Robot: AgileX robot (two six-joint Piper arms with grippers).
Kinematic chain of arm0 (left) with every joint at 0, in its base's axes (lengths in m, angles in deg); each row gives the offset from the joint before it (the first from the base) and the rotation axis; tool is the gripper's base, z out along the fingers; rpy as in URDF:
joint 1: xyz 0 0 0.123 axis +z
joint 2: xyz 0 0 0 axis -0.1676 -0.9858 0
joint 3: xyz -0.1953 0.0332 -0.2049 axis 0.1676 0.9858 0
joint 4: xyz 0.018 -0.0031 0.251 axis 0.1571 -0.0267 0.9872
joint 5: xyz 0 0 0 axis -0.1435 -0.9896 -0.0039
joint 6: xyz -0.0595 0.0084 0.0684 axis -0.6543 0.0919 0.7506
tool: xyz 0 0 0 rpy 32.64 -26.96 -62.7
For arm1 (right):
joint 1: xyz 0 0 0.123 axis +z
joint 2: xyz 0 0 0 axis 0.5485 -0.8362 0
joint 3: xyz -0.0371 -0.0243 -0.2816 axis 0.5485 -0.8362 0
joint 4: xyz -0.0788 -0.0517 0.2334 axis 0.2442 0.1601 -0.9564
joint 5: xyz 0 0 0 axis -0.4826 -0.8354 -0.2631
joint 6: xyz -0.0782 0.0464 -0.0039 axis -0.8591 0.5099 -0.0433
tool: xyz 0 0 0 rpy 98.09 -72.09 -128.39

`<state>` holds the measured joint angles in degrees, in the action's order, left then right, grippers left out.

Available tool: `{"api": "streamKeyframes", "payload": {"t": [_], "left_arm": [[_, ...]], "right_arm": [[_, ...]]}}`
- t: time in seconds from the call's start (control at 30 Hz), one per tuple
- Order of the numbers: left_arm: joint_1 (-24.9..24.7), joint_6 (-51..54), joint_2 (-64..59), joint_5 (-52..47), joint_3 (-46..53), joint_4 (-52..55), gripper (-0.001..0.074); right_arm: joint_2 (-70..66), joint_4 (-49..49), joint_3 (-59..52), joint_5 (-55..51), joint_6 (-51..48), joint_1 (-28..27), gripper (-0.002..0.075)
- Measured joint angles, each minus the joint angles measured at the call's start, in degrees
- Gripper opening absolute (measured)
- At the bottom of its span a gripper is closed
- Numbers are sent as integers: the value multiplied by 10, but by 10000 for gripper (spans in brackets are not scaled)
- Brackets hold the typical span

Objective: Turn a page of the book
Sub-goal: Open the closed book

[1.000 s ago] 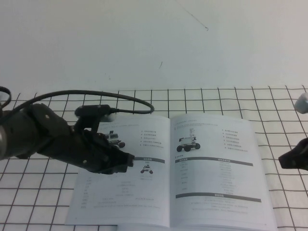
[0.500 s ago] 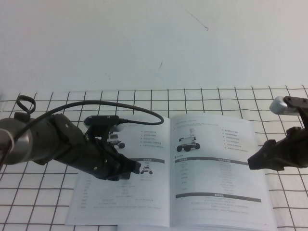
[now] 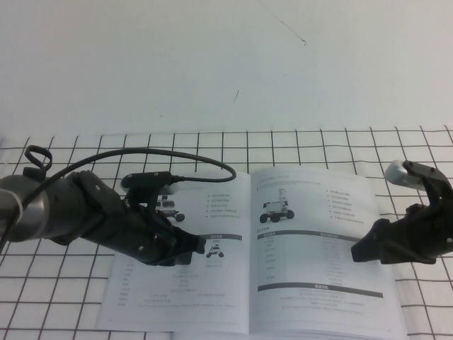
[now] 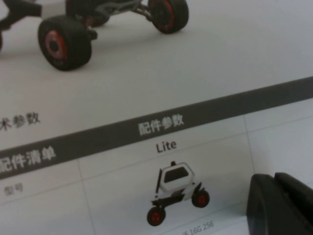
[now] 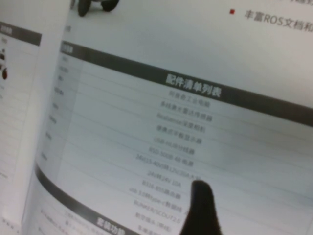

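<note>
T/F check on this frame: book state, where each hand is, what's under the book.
1. The book lies open. True.
2. The left hand is over the left-hand page. True.
3. The right hand is parked off the cloth. False: it is over the right-hand page, near its outer edge.
4. The book lies on a bare wooden table. False: on a black-gridded white cloth.
5. A page stands lifted upright. False: both pages lie flat.

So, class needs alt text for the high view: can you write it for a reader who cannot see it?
An open book of robot-vehicle photos lies flat on a black-gridded white cloth. The left gripper sits over its left-hand leaf; the right gripper hangs over the outer edge of the right-hand page.
</note>
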<state>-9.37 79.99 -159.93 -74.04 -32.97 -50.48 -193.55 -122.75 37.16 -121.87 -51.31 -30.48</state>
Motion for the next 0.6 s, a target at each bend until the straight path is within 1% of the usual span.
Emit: {"api": "streamKeyframes", "payload": {"t": [0.43,0.6], "left_arm": [[0,0,-2,3,-2,-6,-3],[0,0,-2,3,-2,-7,-3]], "right_arm": [[-23,-15,1,3,-7,-1,496],[-24,-13,1,-13,3,-19,496]]}}
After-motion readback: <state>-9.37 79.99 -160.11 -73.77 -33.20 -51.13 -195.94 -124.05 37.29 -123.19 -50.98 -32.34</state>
